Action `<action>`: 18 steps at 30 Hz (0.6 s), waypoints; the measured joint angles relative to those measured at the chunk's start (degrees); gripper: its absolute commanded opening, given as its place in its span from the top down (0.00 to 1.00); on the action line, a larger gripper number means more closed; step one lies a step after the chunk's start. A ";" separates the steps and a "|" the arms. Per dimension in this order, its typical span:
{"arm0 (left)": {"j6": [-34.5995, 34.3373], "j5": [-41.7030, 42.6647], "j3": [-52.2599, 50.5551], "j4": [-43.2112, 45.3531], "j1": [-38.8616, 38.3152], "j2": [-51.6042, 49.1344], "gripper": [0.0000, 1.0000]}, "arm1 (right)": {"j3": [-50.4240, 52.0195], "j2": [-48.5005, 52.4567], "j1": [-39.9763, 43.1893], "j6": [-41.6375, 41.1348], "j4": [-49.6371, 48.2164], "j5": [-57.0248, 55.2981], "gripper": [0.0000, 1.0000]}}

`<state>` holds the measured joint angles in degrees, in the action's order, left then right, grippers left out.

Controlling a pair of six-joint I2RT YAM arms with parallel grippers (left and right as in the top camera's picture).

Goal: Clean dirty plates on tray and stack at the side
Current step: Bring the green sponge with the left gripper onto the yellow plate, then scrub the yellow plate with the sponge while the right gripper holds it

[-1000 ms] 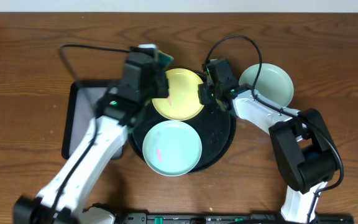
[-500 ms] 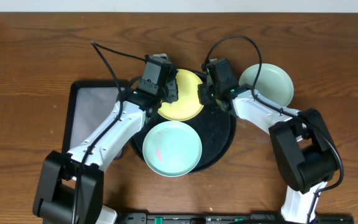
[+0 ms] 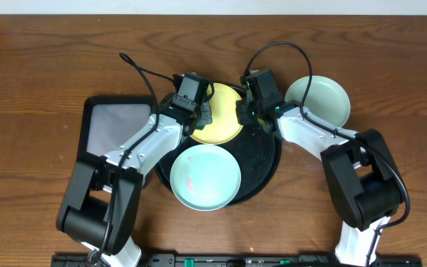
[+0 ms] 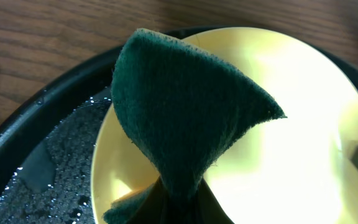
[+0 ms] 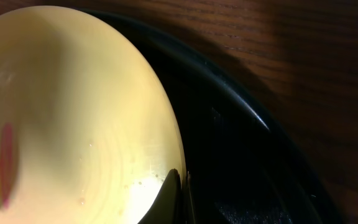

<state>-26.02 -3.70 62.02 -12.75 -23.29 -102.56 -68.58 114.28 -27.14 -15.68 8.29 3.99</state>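
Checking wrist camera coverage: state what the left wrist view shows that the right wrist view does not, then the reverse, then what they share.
Left wrist only: the green sponge, pinched into a fold over the yellow plate, and water drops on the tray. Right wrist only: a reddish smear on the plate and the right gripper closed on its rim. Both: yellow plate, black tray, wooden table.

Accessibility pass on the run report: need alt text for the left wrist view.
A dark green scouring pad, pinched at its base by the left tool, fans out over a pale yellow plate. The plate sits in a wet black tray, with the wooden table beyond.
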 measured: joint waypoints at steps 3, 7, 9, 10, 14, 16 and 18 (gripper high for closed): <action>-0.35 -0.98 0.02 0.11 0.00 -0.46 0.93 | 0.00 0.00 0.00 0.00 0.00 0.04 0.98; -0.76 -1.40 0.02 0.22 0.00 -1.60 0.87 | 0.00 0.00 0.00 0.02 0.02 0.07 0.92; -0.94 -1.40 0.02 0.44 -0.02 -2.38 0.84 | 0.00 0.00 0.00 0.35 0.09 0.15 0.87; -1.07 -1.42 0.02 0.68 -0.02 -2.75 0.84 | 0.00 0.00 0.00 0.46 0.11 0.17 0.86; -1.01 -1.42 0.07 0.79 -0.02 -2.99 0.84 | 0.00 0.00 -0.04 0.66 0.17 0.35 0.85; -1.01 -1.42 0.07 0.76 -0.02 -2.99 0.83 | 0.00 0.00 -0.09 0.66 0.20 0.33 0.85; -1.01 -1.42 0.07 0.79 -0.02 -2.99 0.77 | 0.00 0.00 -0.11 0.66 0.24 0.33 0.85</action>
<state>-27.03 -5.13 62.08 -11.97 -23.31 -105.56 -68.58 114.28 -27.24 -15.03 8.54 4.32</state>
